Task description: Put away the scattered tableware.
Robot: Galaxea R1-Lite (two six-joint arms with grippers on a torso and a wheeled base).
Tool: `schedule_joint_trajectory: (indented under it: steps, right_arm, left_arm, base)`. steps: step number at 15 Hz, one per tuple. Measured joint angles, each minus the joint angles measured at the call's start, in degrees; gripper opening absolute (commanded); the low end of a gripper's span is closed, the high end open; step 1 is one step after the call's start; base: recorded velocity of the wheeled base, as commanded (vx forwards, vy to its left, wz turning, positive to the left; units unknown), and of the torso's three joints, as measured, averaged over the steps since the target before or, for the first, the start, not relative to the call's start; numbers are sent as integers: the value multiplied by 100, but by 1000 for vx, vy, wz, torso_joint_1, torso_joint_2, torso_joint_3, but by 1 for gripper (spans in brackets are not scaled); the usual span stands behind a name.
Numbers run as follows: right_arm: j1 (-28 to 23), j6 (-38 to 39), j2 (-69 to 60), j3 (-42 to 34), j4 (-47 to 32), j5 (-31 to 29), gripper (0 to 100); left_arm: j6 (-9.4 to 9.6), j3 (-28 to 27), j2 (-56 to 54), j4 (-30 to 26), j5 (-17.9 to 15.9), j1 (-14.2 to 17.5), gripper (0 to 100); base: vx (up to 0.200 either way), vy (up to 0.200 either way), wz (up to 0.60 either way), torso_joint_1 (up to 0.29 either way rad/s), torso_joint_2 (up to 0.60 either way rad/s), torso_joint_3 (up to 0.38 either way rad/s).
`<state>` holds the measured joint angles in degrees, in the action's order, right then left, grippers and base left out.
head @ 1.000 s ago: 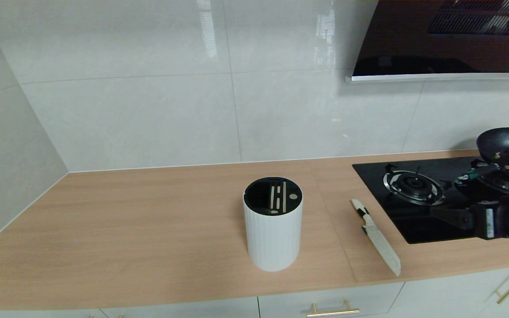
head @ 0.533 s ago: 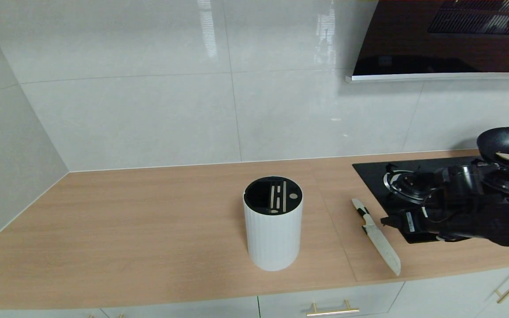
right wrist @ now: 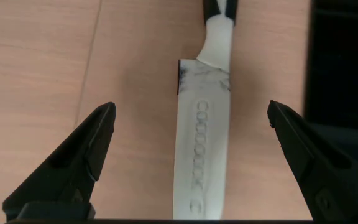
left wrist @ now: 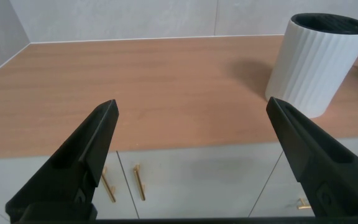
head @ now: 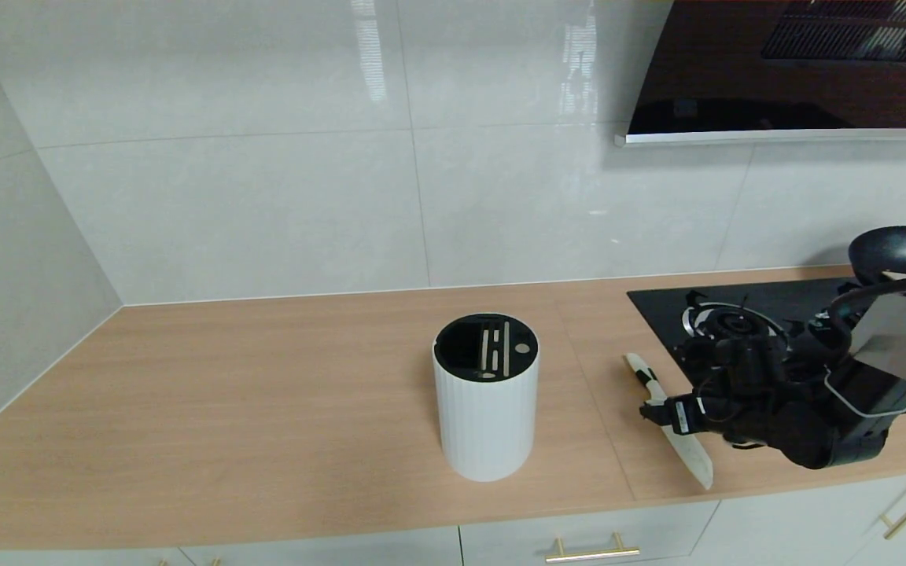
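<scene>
A knife (head: 692,459) with a white speckled blade and a white-and-black handle lies flat on the wooden counter (head: 264,393), just left of the hob. My right gripper (head: 653,412) hovers directly over it, open. In the right wrist view the blade (right wrist: 201,155) lies lengthwise between the two spread fingers (right wrist: 86,162) without touching either. A white ribbed knife holder (head: 487,417) with a black slotted top stands upright mid-counter, left of the knife. My left gripper (left wrist: 191,106) is open and holds nothing, off the counter's front edge, with the holder (left wrist: 319,62) beyond it.
A black gas hob (head: 736,330) sits on the right of the counter, with a black pan (head: 905,253) at its far right. A range hood (head: 791,71) hangs above it. Tiled walls close the back and left. Cabinet doors with gold handles (head: 591,550) run below the counter.
My right arm has swung left from over the hob and come down so that its gripper is now above the knife. The knife and holder have not moved.
</scene>
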<state>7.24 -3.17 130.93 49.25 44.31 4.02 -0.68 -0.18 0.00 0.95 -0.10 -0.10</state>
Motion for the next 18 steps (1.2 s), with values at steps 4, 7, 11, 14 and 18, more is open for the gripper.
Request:
schedule_joint_trajectory:
  steps: [4,7,11,14,18]
  right_arm:
    - [4,-5,408,24,758,-6,100]
    - [2,-5,592,56,842,-1,100]
    - [-17,-6,756,162,1040,0,100]
    - [-38,-6,855,268,1045,-6,100]
    - [-83,-5,959,354,1046,-12,100]
  left_arm:
    - [0,0,0,0,0,0,100]
    - [0,0,0,0,2,0,100]
    - [0,0,0,0,0,0,100]
    - [2,0,0,0,0,0,100]
    - [0,0,0,0,0,2,100]
  base:
    - [0,0,0,0,0,0]
    - [0,0,0,0,0,0]
    - [0,0,0,0,0,0]
    - [0,0,0,0,0,0]
    - [0,0,0,0,0,0]
